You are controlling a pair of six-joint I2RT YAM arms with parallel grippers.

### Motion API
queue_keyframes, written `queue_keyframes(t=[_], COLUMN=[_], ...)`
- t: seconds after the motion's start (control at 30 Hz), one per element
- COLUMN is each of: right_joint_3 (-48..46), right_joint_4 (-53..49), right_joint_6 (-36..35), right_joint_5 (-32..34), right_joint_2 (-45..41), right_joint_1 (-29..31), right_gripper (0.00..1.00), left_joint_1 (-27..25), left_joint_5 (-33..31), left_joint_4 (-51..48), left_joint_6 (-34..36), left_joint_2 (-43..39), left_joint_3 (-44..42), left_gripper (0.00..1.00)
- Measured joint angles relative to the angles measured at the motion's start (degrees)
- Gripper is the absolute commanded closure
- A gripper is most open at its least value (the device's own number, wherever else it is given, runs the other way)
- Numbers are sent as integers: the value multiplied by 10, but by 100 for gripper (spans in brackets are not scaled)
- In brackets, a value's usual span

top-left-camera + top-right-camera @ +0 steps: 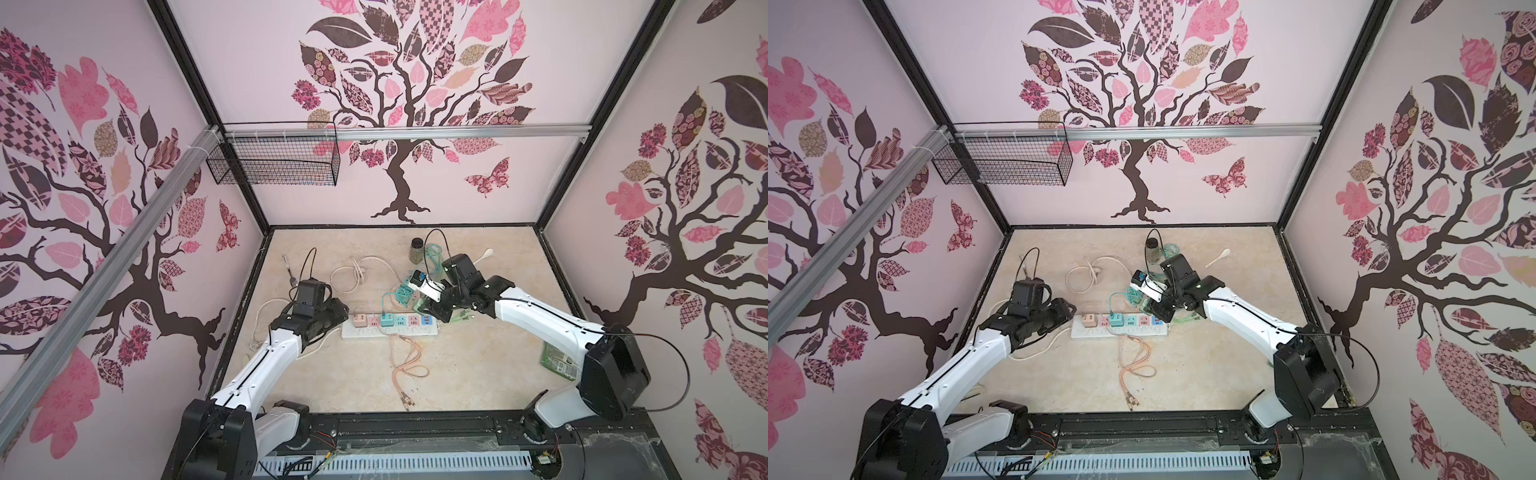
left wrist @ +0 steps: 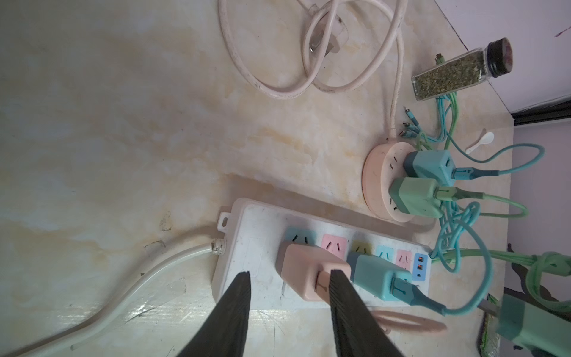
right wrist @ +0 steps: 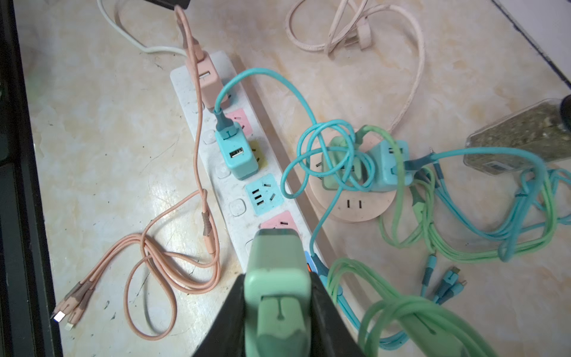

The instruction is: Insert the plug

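The left gripper (image 2: 289,273) is sitting at the left end of the long white plastic power strip (image 1: 390,330), which is lying across the middle of the beige marble-pattern desk (image 1: 478,353), roughly parallel to the front edge. Its jaws are standing partly open with a clear gap. One black finger (image 2: 340,296) is overlapping the cable plug on top of the pale pink cube charger (image 2: 306,278), and the other finger is standing apart over the bare strip. It is not gripping anything. This arm is likely there to pin the strip down or steady that charger, so the strip is not sliding while the other arm pushes.

The pink charger is sitting plugged in at the strip's left end. A teal cube charger (image 2: 380,278) is sitting plugged in just beside it, with its teal cable looping toward the back edge.

Toward the strip's right end, the right gripper (image 3: 276,275) is clamped tight on the mint green cube charger (image 3: 275,265), the plug to insert, with a finger pressing each side. The charger is pointing down at the pink square socket (image 3: 279,221) and is covering most of it. Whether the prongs are touching the slots is hidden. Its green cable is trailing off toward the desk's right edge. Holding the charger by its side faces is probably leaving the prong end free for a straight push.

A round peach outlet puck (image 3: 352,204) carrying two more chargers is lying just behind the strip's right end.
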Motion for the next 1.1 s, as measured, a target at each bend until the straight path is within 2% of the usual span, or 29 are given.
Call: queue_keyframes(t=[0.37,1.1], right_joint_3=[1,31], right_joint_4=[-24,-25], right_joint_6=[-34,-56], right_joint_5=[38,39], right_joint_2=[41,99], right_joint_1=[17,27], right_gripper=[80,80], left_joint_1=[2,3], left_joint_5=[21,38], left_joint_4=[30,57], left_joint_6=[-1,14], left_joint_2=[46,103], left_joint_3=[-16,-25], left_gripper=[62,70])
